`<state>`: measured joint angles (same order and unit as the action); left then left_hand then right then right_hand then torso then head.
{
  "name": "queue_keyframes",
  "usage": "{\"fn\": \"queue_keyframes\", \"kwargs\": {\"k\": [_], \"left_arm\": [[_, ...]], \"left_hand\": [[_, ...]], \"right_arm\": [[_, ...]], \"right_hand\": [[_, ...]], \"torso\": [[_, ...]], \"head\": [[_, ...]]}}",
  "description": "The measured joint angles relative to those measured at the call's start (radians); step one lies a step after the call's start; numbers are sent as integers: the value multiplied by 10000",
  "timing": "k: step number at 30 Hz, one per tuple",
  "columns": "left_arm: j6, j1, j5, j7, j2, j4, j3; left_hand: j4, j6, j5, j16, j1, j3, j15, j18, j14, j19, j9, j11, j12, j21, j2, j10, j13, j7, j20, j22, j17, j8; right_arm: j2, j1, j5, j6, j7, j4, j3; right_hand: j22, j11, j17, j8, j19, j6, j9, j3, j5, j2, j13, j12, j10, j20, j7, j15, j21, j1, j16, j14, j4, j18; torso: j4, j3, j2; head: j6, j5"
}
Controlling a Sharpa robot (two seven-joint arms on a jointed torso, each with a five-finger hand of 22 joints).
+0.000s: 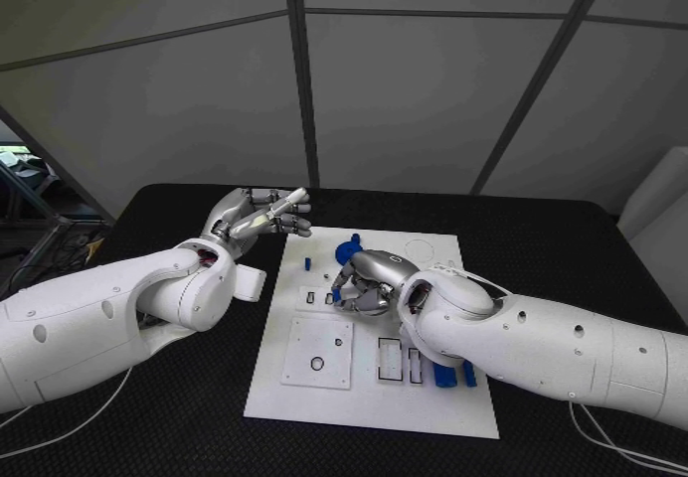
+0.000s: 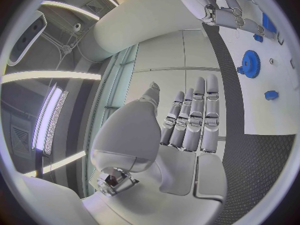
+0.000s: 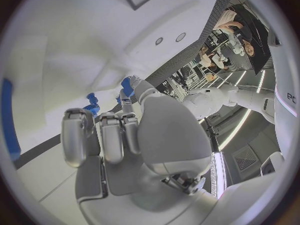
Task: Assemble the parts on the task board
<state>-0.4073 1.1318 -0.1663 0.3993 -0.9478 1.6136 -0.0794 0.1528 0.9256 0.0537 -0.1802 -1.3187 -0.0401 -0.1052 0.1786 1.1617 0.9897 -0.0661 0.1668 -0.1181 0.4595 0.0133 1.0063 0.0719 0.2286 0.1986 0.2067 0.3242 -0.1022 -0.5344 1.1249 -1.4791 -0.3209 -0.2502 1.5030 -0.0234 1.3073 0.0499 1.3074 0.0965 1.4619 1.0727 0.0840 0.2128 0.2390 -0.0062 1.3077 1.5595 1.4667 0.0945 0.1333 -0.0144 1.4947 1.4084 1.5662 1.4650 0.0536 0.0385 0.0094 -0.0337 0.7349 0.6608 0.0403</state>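
— What's down there on the table (image 1: 559, 234)?
— Black top, and the white board (image 1: 430, 402) lies flat in the middle of it, long side running away from the robot.
— Anything else on it?
— A white cable (image 1: 65, 432) trails over the near left corner, another (image 1: 609, 445) at the near right.

White task board (image 1: 376, 397) lies flat, small blue parts (image 1: 451, 375) on it.

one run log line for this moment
left hand: open, raised off task board | right hand: curled over board | blue gear: on board, untouched
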Motion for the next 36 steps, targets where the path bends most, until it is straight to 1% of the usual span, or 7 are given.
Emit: {"fn": "queue_keyframes", "kwargs": {"k": [17, 19, 23, 25, 30, 34, 36], "left_arm": [[3, 0, 8, -6, 15, -27, 0], [4, 0, 8, -8, 15, -28, 0], [6, 0, 11, -11, 15, -29, 0], [6, 0, 12, -13, 15, -30, 0], [8, 0, 14, -18, 15, -32, 0], [9, 0, 16, -22, 15, -32, 0], [9, 0, 16, -23, 16, -32, 0]], "left_hand": [[0, 0, 0, 61, 0, 0, 0, 1, 0, 0, 0, 0, 0, 0, 0, 0, 0, 0, 0, 0, 25, 0], [0, 0, 0, 61, 0, 0, 0, 0, 0, 0, 0, 0, 0, 0, 0, 0, 0, 0, 0, 0, 25, 0], [0, 0, 0, 61, 0, 0, 0, 0, 0, 0, 0, 0, 0, 0, 0, 0, 0, 0, 0, 0, 25, 0], [0, 0, 0, 61, 0, 0, 0, 1, 0, 0, 0, 0, 0, 0, 0, 0, 0, 0, 0, 0, 24, 0], [0, 0, 0, 61, 0, 0, 0, 1, 0, 0, 0, 0, 0, 0, 0, 0, 0, 0, 0, 0, 24, 0], [0, 0, 0, 61, 0, 0, 0, 1, 0, 0, 0, 0, 0, 0, 0, 0, 0, 0, 0, 0, 23, 0], [0, 0, 0, 61, 0, 0, 0, 1, 0, 0, 0, 0, 0, 0, 0, 0, 0, 0, 0, 0, 23, 0]], "right_arm": [[-23, -18, -291, 207, -131, -4, 22], [-28, -17, -308, 220, -132, -19, 24], [-29, -14, -328, 258, -132, -38, 29], [-26, -11, -337, 282, -132, -50, 33], [-19, -3, -387, 338, -133, -58, 39], [-14, -2, -416, 373, -139, -60, 40], [-11, -2, -425, 398, -142, -60, 40]], "right_hand": [[0, 0, 0, -34, 0, -1, -2, -1, -10, -42, 0, 0, 0, 0, -1, 0, 0, -37, 0, 0, 1, 1], [0, 0, 0, 5, 0, -1, 4, -2, -11, -108, 1, 0, 0, 0, -1, 0, 0, -103, 0, 0, 1, 0], [0, 0, 0, 7, 0, -1, 6, -2, -12, -125, 0, -10, 0, 0, -2, 0, 0, -121, 0, 0, 1, 1], [0, 0, 0, 7, 0, -1, 8, -2, -11, -186, 0, -40, 0, 0, -2, 0, 0, -182, 0, 0, 1, 1], [0, 0, 0, 5, 0, -1, -4, -2, -11, -248, 0, -40, 0, 0, -3, 0, 0, -244, 0, 0, 1, 0], [0, 0, 0, -76, 0, -12, -33, 5, -11, -305, 1, -113, 0, 0, 7, 0, 0, -301, 0, 0, -5, 0], [0, 0, 0, -115, 0, -64, -36, 31, -11, -330, 0, -117, 0, 0, 59, 0, 0, -326, 0, 0, -29, 1]], "torso": [[-5, 5, -1], [-5, 2, -2], [-5, 1, -6], [-5, 0, -6], [-4, 0, -6], [-3, 0, -6], [-2, 0, -6]], "head": [[80, 22], [83, 28], [95, 34], [91, 37], [94, 41], [97, 37], [99, 35]]}}
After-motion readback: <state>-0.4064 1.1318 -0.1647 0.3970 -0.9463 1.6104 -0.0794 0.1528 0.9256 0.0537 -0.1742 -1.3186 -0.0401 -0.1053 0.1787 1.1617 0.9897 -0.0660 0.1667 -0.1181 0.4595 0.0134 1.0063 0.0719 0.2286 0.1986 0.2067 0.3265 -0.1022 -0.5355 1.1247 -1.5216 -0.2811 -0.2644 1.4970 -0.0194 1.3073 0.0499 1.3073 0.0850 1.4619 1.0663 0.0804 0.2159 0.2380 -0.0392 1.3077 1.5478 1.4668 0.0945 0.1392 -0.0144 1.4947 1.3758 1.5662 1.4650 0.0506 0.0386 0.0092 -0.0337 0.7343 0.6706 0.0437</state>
